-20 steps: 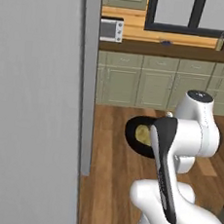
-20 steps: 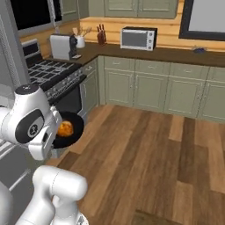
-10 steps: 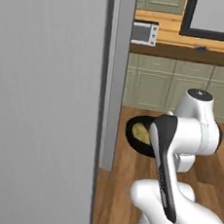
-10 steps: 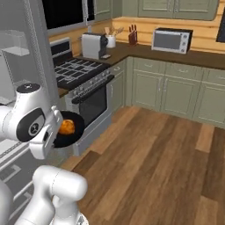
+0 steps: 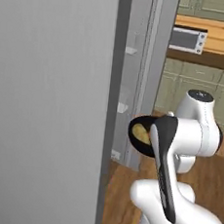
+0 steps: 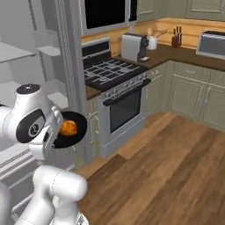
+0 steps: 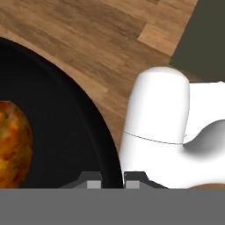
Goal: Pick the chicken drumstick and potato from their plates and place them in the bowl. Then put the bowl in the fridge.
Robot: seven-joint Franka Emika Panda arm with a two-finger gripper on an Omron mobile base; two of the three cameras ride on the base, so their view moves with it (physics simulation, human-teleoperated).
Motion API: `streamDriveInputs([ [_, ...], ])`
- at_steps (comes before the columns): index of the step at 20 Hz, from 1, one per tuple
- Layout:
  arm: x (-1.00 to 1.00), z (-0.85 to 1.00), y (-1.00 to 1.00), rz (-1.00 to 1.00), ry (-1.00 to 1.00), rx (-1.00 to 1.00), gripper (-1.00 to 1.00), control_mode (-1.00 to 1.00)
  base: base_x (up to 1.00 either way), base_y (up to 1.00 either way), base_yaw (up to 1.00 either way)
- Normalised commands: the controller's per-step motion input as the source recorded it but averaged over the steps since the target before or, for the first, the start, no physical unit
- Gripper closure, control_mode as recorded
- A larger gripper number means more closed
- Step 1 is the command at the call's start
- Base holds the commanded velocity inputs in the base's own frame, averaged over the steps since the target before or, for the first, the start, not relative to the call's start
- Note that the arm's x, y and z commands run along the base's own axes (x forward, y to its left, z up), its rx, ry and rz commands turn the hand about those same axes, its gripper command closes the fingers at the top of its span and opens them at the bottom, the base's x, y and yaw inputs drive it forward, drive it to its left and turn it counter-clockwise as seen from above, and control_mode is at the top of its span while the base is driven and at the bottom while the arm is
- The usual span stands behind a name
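The glossy black bowl [image 6: 75, 132] hangs in front of the arm at chest height, and my gripper [image 7: 113, 183] is shut on its rim [image 7: 110, 158]. The orange-brown chicken drumstick [image 6: 68, 128] lies in the bowl and shows large at the left of the hand view [image 7: 13, 145]. Beside it in the bowl [image 5: 133, 136] is the yellowish potato [image 5: 140, 132]. The light-grey fridge [image 5: 46, 102] stands open right before me, its pale shelves [image 6: 17, 50] to the left of the bowl. The plates are out of view.
A stove [image 6: 114, 74] with its oven door stands right of the fridge, with a toaster [image 6: 134, 46] and a knife block [image 6: 176, 40] on the counter. A microwave [image 5: 187, 39] sits on the far counter. Wooden floor [image 6: 176, 167] lies to the right.
Both base views have swung as the base turned, so the fridge now looms much larger and closer. The bowl stays in the grip with both foods inside.
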Motion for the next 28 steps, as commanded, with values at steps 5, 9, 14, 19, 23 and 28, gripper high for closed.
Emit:
streamDriveInputs([
  [5, 0.0, 0.0, 0.0, 0.0, 0.0, 0.0, 1.0, 1.0, 0.88, 0.0, 0.66],
  [9, 0.0, 0.0, 0.0, 0.0, 0.0, 0.0, 1.0, 1.0, 0.27, 0.1, 0.53],
  [14, 0.0, 0.0, 0.0, 0.0, 0.0, 0.0, 1.0, 1.0, -0.33, 0.37, 0.31],
  [19, 0.0, 0.0, 0.0, 0.0, 0.0, 0.0, 1.0, 1.0, -0.39, 0.19, 0.25],
  [23, 0.0, 0.0, 0.0, 0.0, 0.0, 0.0, 1.0, 1.0, 0.0, -0.04, 0.6],
  [28, 0.0, 0.0, 0.0, 0.0, 0.0, 0.0, 1.0, 1.0, 0.2, -0.29, 0.67],
])
